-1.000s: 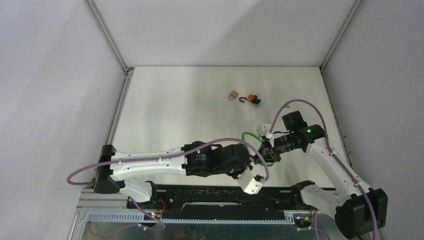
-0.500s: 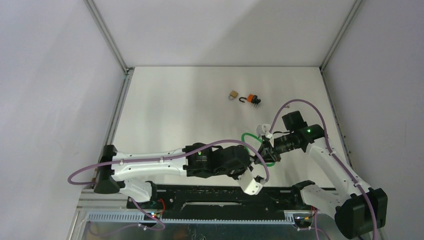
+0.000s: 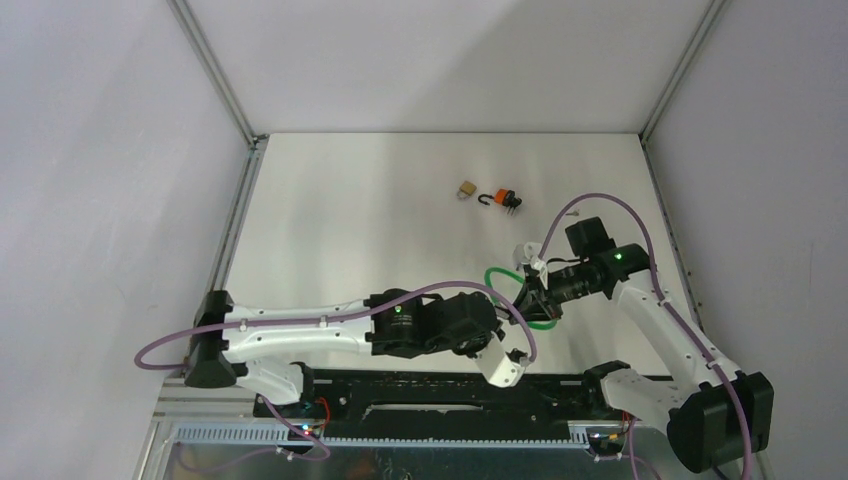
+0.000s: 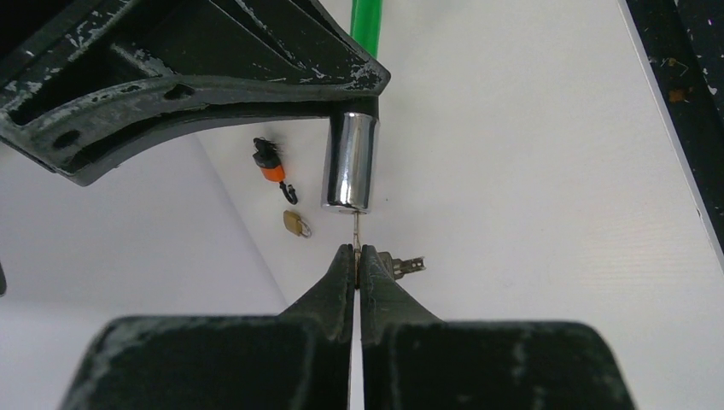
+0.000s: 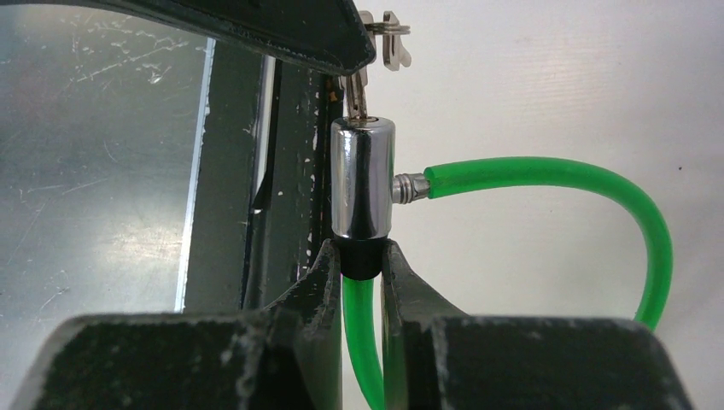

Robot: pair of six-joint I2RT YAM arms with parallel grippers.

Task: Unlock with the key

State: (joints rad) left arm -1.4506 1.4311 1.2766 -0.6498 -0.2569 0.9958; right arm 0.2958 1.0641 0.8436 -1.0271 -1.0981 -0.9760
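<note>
A green cable lock (image 3: 540,322) with a chrome cylinder (image 5: 362,188) is held above the table's near right part. My right gripper (image 5: 359,258) is shut on the black collar at the cylinder's base, the green cable (image 5: 598,184) looping to the right. My left gripper (image 4: 356,252) is shut on the key (image 4: 356,229), whose blade enters the cylinder's end (image 4: 349,162). A spare key (image 4: 405,265) hangs on the ring beside my left fingers. In the right wrist view the key (image 5: 357,94) sticks in the cylinder's top.
A small brass padlock (image 3: 466,189) and an orange padlock (image 3: 501,199) with black keys lie at the table's far middle. Both show in the left wrist view, brass (image 4: 295,224) and orange (image 4: 273,167). The table's black front rail (image 3: 420,392) runs close below the grippers.
The right arm has stayed almost in place with the lock. The left gripper has hardly moved either, still pinching the key in the cylinder.
</note>
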